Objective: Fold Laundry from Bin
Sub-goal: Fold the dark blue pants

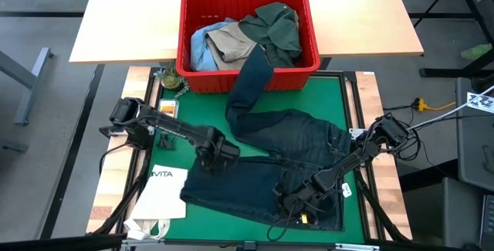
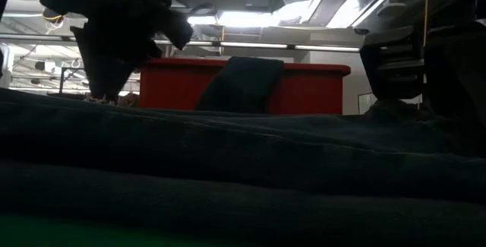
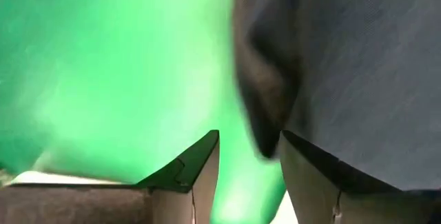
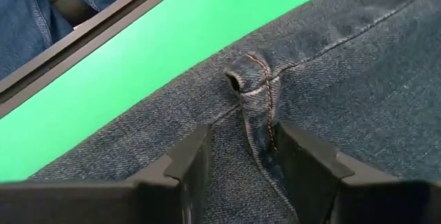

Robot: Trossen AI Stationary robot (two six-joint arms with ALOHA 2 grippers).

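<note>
Right hand (image 4: 241,165) is down on the dark jeans (image 1: 285,154), fingers set either side of a raised seam fold with a small loop just past the tips; pinching that fold, as far as I can judge. Left hand (image 3: 248,165) sits at the jeans' other edge, fingers spread, cloth edge just ahead of the gap and green mat (image 3: 103,65) beside it. Nothing held there.

Beyond both hands, one trouser leg runs up over the rim of the red bin (image 1: 197,81), where the green, tan and light blue garments lie.

Risk: right hand's pinch is thin, only a seam ridge. A pull could slip it off. The draped leg could drag on the bin wall. Left hand may close on mat, not cloth.

Wrist views show the finger contact; the high view hides that but shows the leg over the bin.
</note>
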